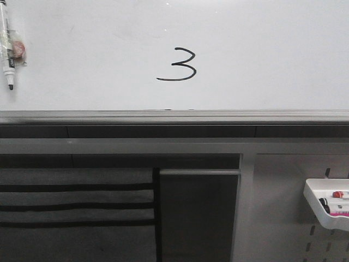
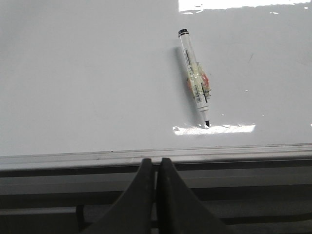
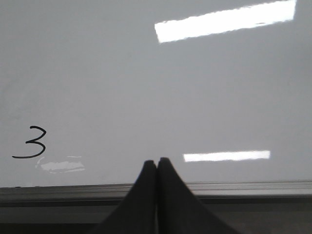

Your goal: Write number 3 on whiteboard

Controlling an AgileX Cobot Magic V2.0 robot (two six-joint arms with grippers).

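We see the number 3 [image 1: 177,64] drawn in thin black line on the whiteboard [image 1: 262,49], low on the board, a little above its grey lower rail [image 1: 174,117], with a long bottom stroke that curves away to one side. Our right hand [image 3: 156,162] has its fingers pressed together and holds nothing; it points at the board near the rail, and the digit sits apart from it, off to its side. Our left hand [image 2: 156,162] is also closed on nothing, in front of the rail. Beyond it a marker [image 2: 194,76] is fixed on the board, its black tip toward the rail. A white tray [image 1: 326,204] with markers hangs on the grey pegboard [image 1: 283,218] below.
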